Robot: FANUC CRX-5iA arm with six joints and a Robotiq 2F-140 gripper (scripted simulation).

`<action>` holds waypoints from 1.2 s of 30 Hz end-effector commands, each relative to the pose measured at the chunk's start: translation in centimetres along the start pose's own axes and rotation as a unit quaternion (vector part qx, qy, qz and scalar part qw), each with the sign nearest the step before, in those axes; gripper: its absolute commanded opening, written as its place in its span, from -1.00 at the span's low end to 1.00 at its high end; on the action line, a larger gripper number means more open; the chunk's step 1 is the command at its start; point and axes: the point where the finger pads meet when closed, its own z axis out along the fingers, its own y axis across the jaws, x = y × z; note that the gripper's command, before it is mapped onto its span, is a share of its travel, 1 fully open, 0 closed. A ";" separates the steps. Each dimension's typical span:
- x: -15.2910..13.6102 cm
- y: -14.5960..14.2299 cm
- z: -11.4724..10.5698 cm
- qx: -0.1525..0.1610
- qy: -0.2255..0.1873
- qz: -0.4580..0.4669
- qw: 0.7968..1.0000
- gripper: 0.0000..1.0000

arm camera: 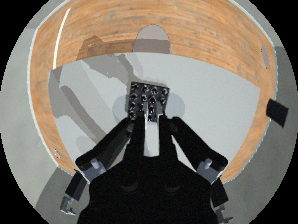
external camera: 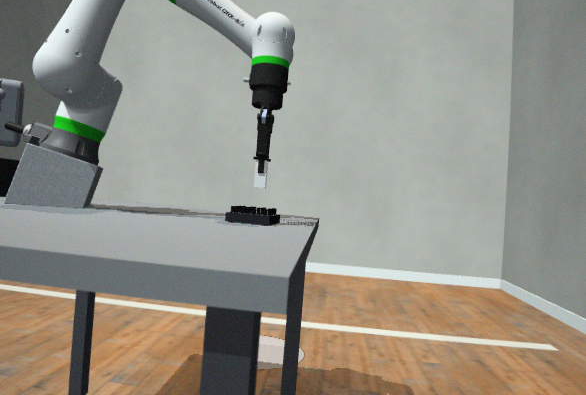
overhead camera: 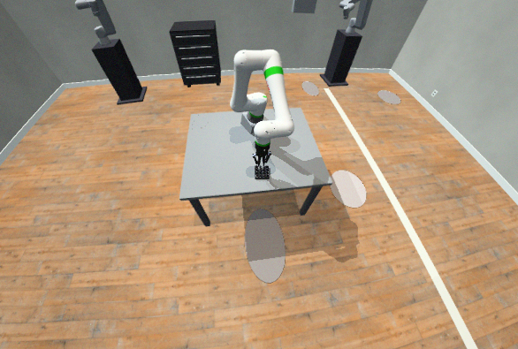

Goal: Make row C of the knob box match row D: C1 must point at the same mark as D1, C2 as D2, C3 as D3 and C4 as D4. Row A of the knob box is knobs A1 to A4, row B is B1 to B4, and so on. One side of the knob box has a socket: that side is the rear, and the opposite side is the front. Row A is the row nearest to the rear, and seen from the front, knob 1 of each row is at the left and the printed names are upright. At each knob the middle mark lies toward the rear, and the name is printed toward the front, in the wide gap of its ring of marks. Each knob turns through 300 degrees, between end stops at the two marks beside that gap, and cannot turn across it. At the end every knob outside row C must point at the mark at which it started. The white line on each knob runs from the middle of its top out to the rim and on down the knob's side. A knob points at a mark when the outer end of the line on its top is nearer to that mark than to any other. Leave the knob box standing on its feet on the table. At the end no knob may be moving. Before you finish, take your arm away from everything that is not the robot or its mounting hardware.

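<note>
My claw (overhead camera: 262, 164) (external camera: 260, 186) (arm camera: 152, 107), narrowly spread, empty, above the knob box (overhead camera: 262, 178) (external camera: 252, 219) (arm camera: 149, 95); its rigid knobs (overhead camera: 266, 170) (external camera: 251, 210) (arm camera: 154, 91) probably want level, opposed side grips.

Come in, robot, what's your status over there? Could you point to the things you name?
Gripper (overhead camera: 262, 164) (external camera: 260, 186) (arm camera: 152, 107) nearly closed, fingers empty, above knob box (overhead camera: 262, 177) (external camera: 252, 218) (arm camera: 133, 86). Box on table (overhead camera: 212, 155) (external camera: 150, 240) (arm camera: 215, 100). Nothing seen between them.

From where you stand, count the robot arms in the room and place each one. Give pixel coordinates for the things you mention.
3: a white arm (overhead camera: 278, 93) (external camera: 112, 10) mounted on the table; a grey arm (overhead camera: 104, 18) on the left pedestal; another grey arm (overhead camera: 365, 10) on the right pedestal. Others could be out of view.
</note>
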 end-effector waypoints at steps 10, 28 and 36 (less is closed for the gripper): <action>0.0 0.0 0.3 0.000 0.000 -0.008 1.000 -0.77; 0.0 0.1 2.5 0.000 0.000 -0.012 1.000 -0.77; 0.0 0.1 3.3 0.000 0.000 -0.012 1.000 -0.77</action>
